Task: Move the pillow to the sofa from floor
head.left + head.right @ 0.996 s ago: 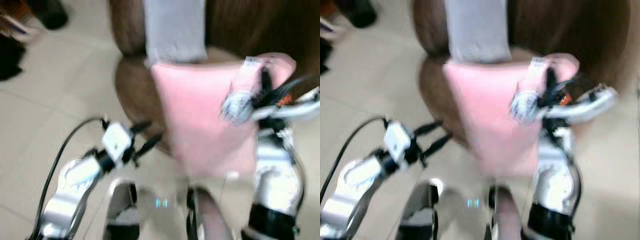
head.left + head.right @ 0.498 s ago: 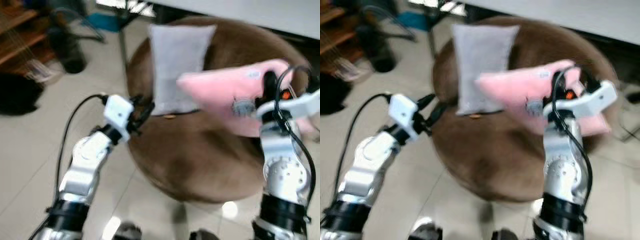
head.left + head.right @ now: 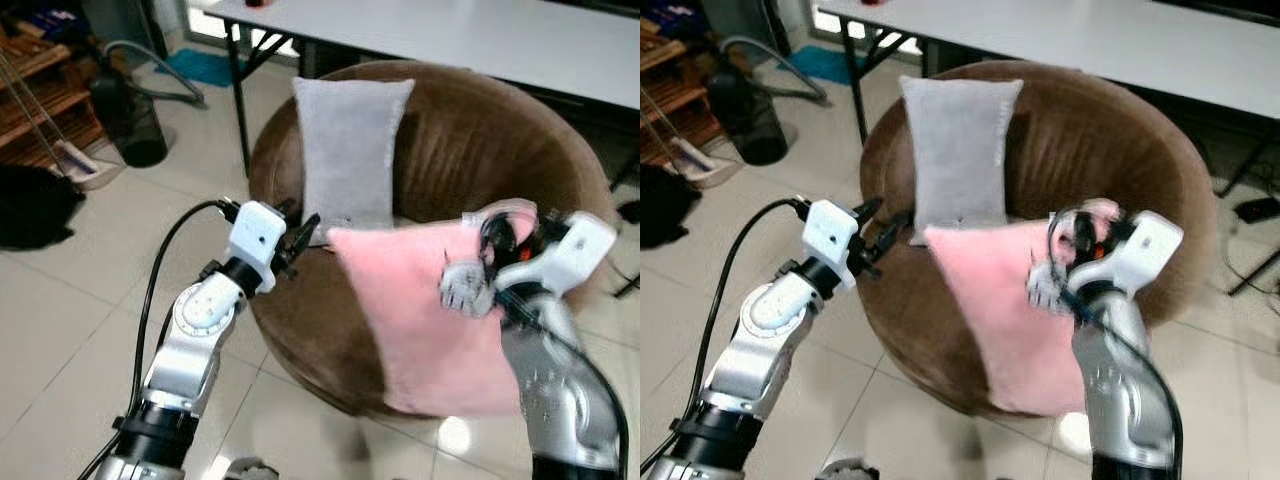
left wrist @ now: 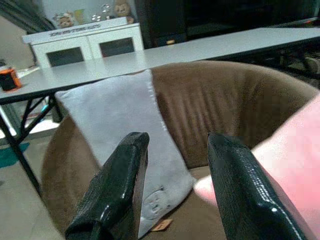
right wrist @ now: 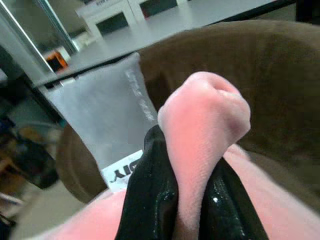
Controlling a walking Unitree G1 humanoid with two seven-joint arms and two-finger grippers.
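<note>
The right gripper (image 5: 192, 200) pinches a corner of the soft pink square pillow (image 3: 420, 320), hanging over the round brown sofa (image 3: 470, 140). The left gripper (image 4: 175, 185) hovers nearby, fingers apart, empty.

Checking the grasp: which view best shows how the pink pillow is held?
The right wrist view: the right gripper pinches a bunched corner of the pink pillow between its fingers. The eye views show it hanging over the sofa edge; the left wrist view catches one corner.
</note>
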